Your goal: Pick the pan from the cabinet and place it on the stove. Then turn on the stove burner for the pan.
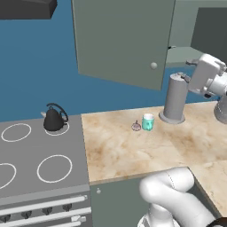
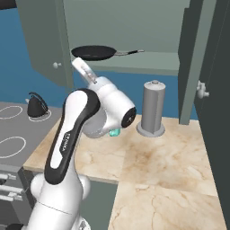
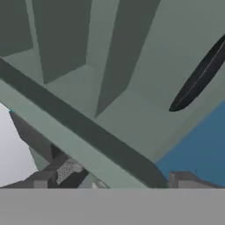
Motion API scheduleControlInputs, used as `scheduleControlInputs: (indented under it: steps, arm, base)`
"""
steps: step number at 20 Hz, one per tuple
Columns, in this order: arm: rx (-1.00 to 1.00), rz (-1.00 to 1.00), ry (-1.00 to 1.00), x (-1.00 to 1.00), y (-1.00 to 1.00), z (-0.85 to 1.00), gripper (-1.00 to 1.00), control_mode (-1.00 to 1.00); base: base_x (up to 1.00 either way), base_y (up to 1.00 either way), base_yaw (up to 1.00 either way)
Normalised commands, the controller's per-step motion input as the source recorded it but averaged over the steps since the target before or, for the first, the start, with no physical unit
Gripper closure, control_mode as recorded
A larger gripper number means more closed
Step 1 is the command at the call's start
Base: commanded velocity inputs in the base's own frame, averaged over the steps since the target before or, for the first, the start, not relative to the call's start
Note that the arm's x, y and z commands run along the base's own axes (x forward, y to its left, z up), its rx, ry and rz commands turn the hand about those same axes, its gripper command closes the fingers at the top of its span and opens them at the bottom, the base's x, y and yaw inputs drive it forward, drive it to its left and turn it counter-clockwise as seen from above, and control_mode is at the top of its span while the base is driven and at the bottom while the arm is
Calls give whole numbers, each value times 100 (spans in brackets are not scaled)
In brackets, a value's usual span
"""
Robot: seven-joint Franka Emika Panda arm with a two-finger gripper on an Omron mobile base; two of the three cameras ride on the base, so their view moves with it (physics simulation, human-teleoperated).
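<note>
The black pan [image 2: 94,53] lies on the lower shelf of the open wall cabinet [image 2: 148,63], its thin handle pointing right. In the hand view the pan [image 3: 200,77] is a dark ellipse at the right, apart from the fingers. My gripper [image 2: 77,62] is raised just below and in front of the pan's left edge, pointing up at the shelf. The gripper [image 3: 114,180] is open with nothing between its fingertips [image 3: 44,179]. From the left, the gripper [image 1: 194,64] is up by the cabinet [image 1: 119,40] opening. The stove [image 1: 35,150] lies at the lower left.
A black kettle [image 1: 54,119] sits on the stove's back right ring. On the marble counter [image 1: 133,150] stand a grey cylinder [image 1: 174,99], a teal cup [image 1: 147,122] and a small item [image 1: 136,127]. Open cabinet doors [image 2: 193,58] hang on either side.
</note>
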Motion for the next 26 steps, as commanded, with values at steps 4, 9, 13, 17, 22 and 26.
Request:
scheduleControlInputs:
  steps: [4, 9, 13, 17, 22, 26]
  arm:
    - [11, 37, 31, 70, 0, -8, -100, -100]
    - [5, 33, 24, 61, 2, -25, -100, -100]
    - [2, 30, 22, 66, 0, -22, -100, -100]
    - [2, 25, 18, 59, 8, -15, -100, -100]
    - [0, 11, 10, 8, 38, -4, -100, -100]
    - [0, 3, 6, -5, 63, 0, -100, -100]
  base:
    - [0, 0, 0]
    - [0, 0, 0]
    - [0, 0, 0]
    - [0, 0, 0]
    - [0, 0, 0]
    - [0, 0, 0]
